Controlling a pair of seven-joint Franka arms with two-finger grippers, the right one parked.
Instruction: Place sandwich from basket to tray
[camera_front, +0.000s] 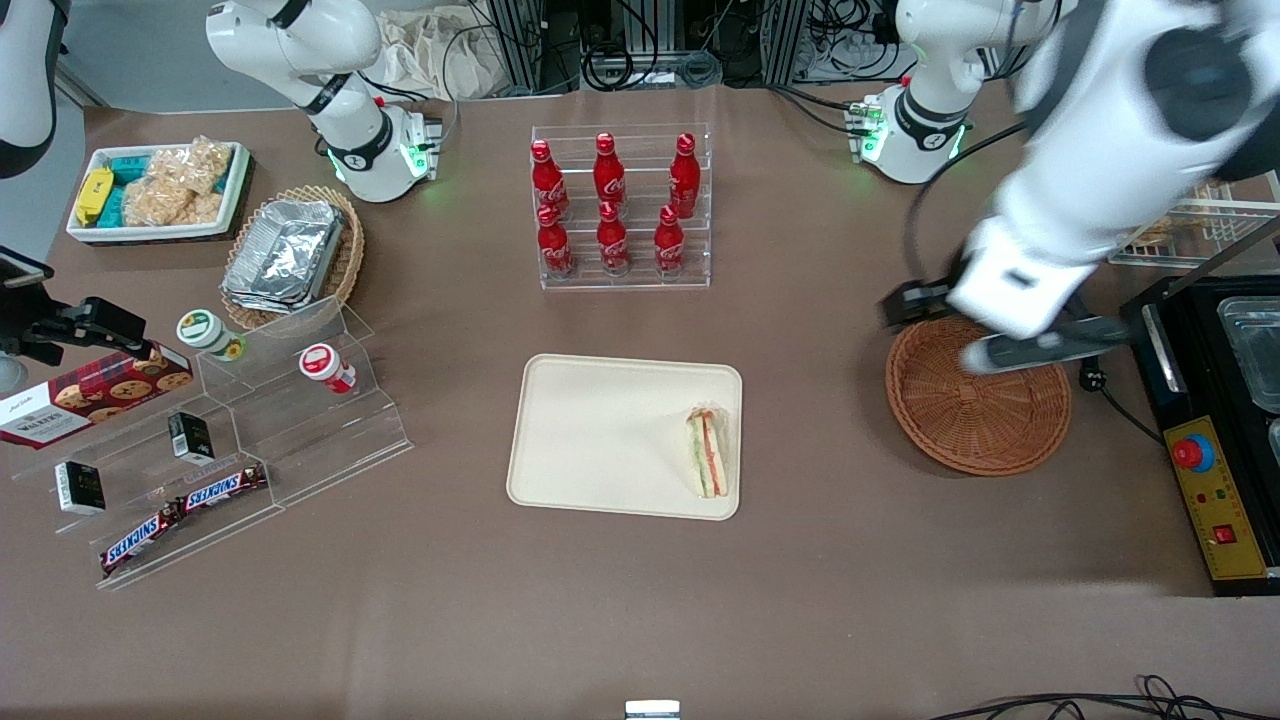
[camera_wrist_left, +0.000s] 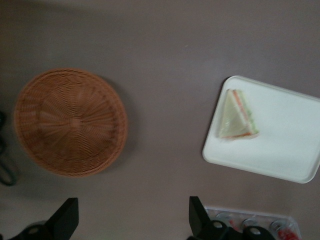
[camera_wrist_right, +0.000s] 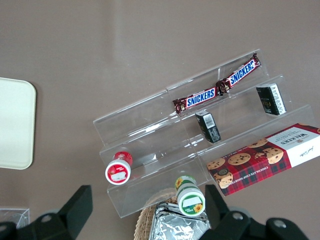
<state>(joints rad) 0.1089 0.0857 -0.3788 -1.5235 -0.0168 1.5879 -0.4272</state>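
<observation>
The sandwich (camera_front: 708, 452), a clear-wrapped triangular wedge, lies on the cream tray (camera_front: 600, 430) near the tray's edge toward the working arm's end. The reddish-brown wicker basket (camera_front: 975, 420) stands empty beside the tray, toward the working arm's end of the table. My left gripper (camera_front: 1040, 348) hangs high above the basket's rim that is farther from the front camera. It is open and holds nothing. The left wrist view shows the empty basket (camera_wrist_left: 70, 122), the tray (camera_wrist_left: 285, 145) with the sandwich (camera_wrist_left: 236, 116) on it, and the gripper (camera_wrist_left: 131, 210) with its fingers wide apart over bare table.
A clear rack of red cola bottles (camera_front: 620, 205) stands farther from the front camera than the tray. A black machine with a red button (camera_front: 1215, 450) sits beside the basket. A clear stepped shelf of snacks (camera_front: 230, 440), a foil-filled tan basket (camera_front: 290, 255) and a white bin (camera_front: 155, 190) lie toward the parked arm's end.
</observation>
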